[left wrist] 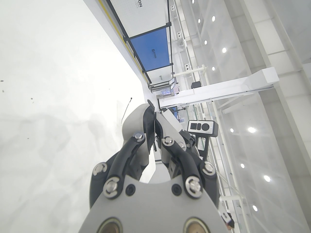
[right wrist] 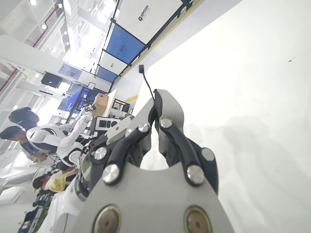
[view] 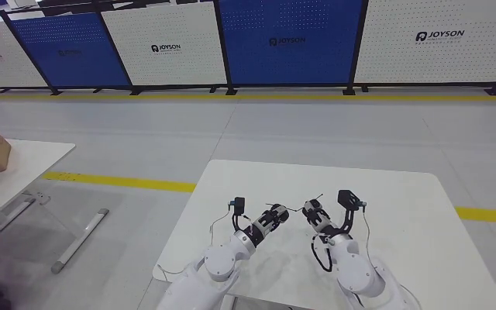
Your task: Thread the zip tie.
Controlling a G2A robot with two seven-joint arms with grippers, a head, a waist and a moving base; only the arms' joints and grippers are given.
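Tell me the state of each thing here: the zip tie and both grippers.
zip tie: pinched, head end sticking out free, nothing threaded through the head yet.
right gripper: shut on the zip tie just below its head.
left gripper: shut on a thin black strip, apparently the same zip tie.

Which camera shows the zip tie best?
The right wrist view: the zip tie, head and strap, sticks clear of the right gripper. The top view gives a faint line, the left wrist view a thin sliver.
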